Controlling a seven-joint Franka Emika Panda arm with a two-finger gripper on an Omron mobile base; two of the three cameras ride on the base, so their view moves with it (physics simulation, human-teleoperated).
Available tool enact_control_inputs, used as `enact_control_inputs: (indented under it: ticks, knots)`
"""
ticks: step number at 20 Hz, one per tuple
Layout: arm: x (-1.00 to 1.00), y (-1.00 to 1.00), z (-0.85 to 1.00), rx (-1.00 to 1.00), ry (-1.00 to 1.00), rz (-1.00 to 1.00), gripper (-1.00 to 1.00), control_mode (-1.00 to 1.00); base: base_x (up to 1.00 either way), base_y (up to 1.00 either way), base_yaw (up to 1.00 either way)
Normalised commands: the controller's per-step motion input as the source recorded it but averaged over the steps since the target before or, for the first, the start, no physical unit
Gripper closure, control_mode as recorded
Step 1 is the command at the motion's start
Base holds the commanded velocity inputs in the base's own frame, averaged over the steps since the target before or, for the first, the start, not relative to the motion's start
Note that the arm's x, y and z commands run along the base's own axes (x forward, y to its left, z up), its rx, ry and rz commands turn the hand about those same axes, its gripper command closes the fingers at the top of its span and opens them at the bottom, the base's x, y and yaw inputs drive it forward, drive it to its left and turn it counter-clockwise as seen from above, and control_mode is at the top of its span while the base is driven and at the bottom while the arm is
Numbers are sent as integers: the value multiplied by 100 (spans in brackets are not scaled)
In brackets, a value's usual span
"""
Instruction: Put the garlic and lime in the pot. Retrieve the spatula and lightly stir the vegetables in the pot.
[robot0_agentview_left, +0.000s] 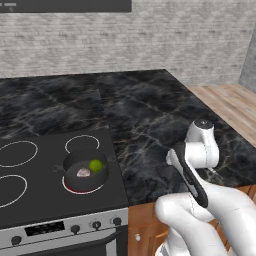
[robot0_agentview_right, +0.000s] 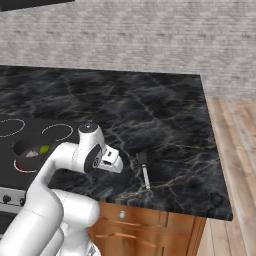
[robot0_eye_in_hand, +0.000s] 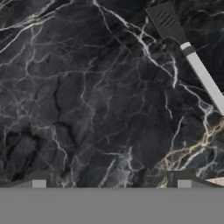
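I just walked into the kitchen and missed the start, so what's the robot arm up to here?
The garlic and the lime already sit in the pot on the stove's front burner. The spatula lies flat on the dark marble counter, to the right of the stove, and nothing is holding it. The gripper hangs over the counter beside the spatula with its fingers spread apart and nothing between them. Picking up the spatula looks like the next step.

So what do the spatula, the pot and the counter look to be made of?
Spatula: dark slotted blade, matte like plastic or coated metal; pale grey handle, smooth, possibly metal.
Pot: dark grey, dull sheen, likely metal.
Counter: black with pale veins, a polished marble look. All rendered, so these are guesses.
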Motion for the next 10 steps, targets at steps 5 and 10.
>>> enact_control_inputs:
  ticks: [5,10]
  knots:
    - [43,-60,2,-21,23,-1,-100,-100,0,0,0]
    - [6,-89,-2,3,11,5,-100,-100,0,0,0]
